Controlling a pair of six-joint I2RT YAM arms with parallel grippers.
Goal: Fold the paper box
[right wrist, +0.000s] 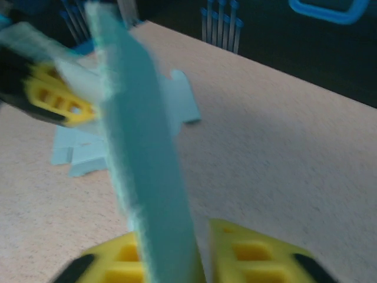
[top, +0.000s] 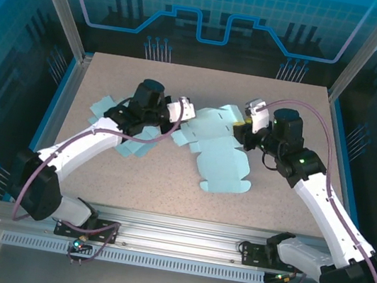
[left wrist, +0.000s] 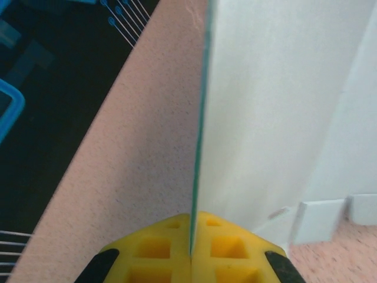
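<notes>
The paper box (top: 221, 154) is a light blue die-cut sheet held up in the air above the middle of the table, between the two arms. My left gripper (top: 188, 110) is shut on a thin upright panel of it, seen edge-on (left wrist: 199, 165) between the yellow fingers (left wrist: 165, 244). My right gripper (top: 244, 127) holds its jaws a little apart around another raised panel (right wrist: 147, 165). That panel leans on the left finger (right wrist: 121, 262), with a gap to the right finger (right wrist: 247, 250). The left gripper's yellow fingers (right wrist: 56, 97) show beyond it.
More light blue cut sheets (top: 105, 109) lie under the left arm, seen flat on the table (right wrist: 76, 156). Metal frame posts (top: 62, 10) stand at the table's far corners. A slotted rail (top: 182, 227) runs along the near edge.
</notes>
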